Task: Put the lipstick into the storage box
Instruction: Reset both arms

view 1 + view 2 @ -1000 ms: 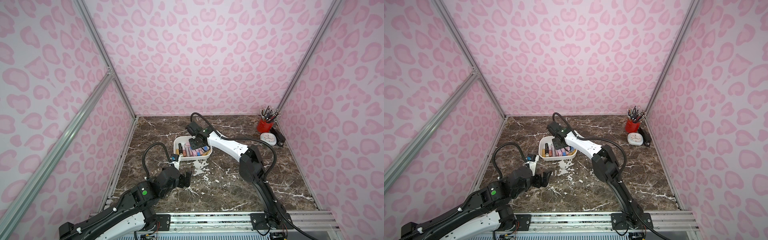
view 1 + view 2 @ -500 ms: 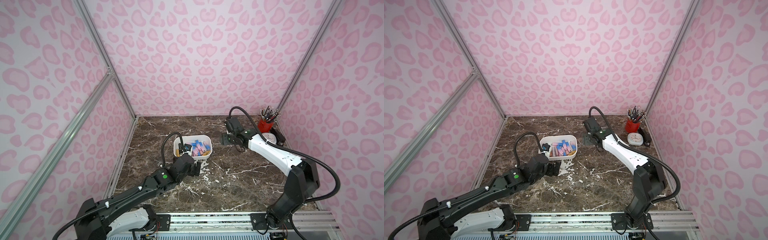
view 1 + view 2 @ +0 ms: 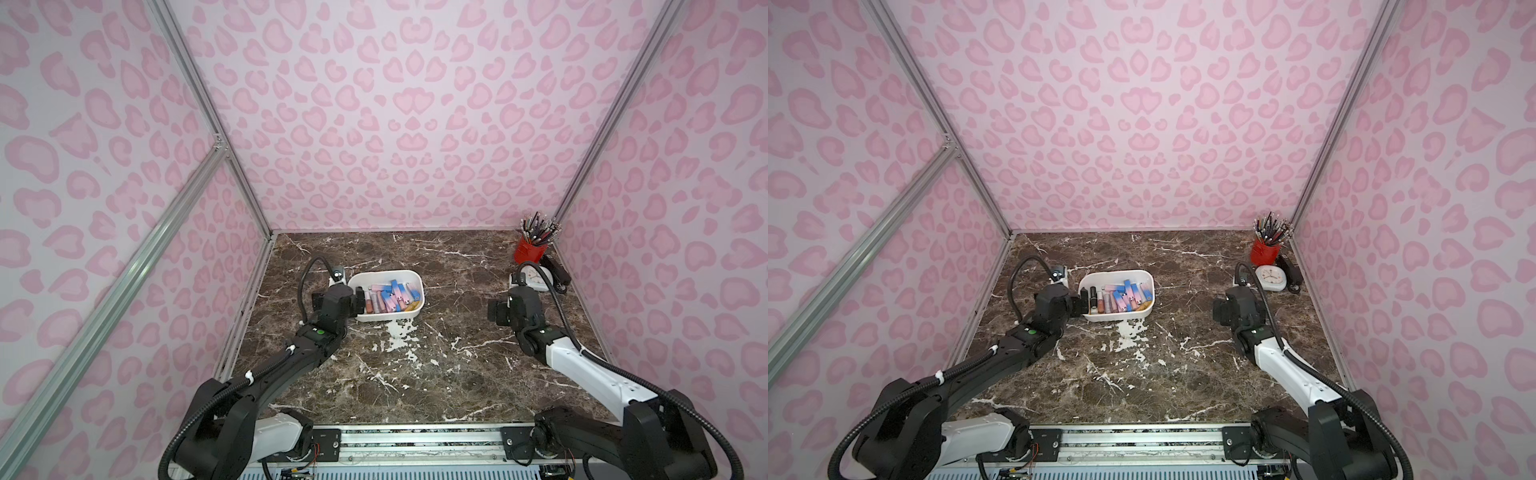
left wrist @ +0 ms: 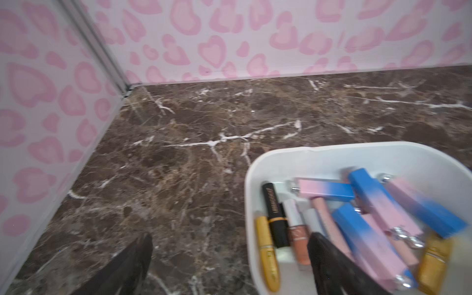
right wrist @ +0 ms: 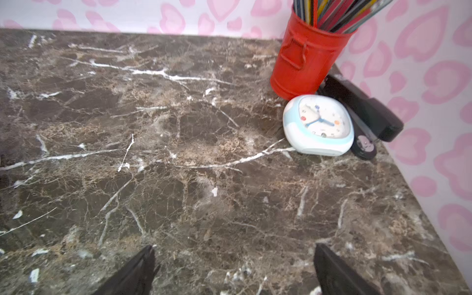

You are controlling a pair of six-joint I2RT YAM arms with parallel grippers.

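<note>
Left wrist view: my left gripper (image 4: 229, 244) is spread wide with nothing between its fingers. One finger hangs over bare bench (image 4: 178, 158). The other hangs over the inside of the white storage box (image 4: 332, 150), so the box's end wall sits between them. I cannot tell whether either finger touches it.

Change over the last second: my right gripper (image 5: 235, 247) was down over the box. It has since opened out and swung away to the far side of the bench. The right wrist view now shows only marble, the red pen cup (image 5: 304, 61), the white clock (image 5: 319, 125) and a black stapler (image 5: 367, 112). Its fingers are apart and empty. Over the same second my left arm has come forward from the near edge to the box's end.

Lipsticks (image 4: 367, 212): every one I can find lies inside the box. There are pink-and-blue cartons, a black tube (image 4: 274, 212), a yellow tube (image 4: 265, 258) and a peach gloss (image 4: 298, 242). In both top views the box (image 3: 390, 318) (image 3: 1117, 318) sits on my left arm's side, and I see no loose lipstick on the bench.

Reading: the right-hand drop looks delivered. I judge the task done or very nearly so. Why the left gripper straddles the wall is unclear. If it closes or pushes there, it could shift the box.
</note>
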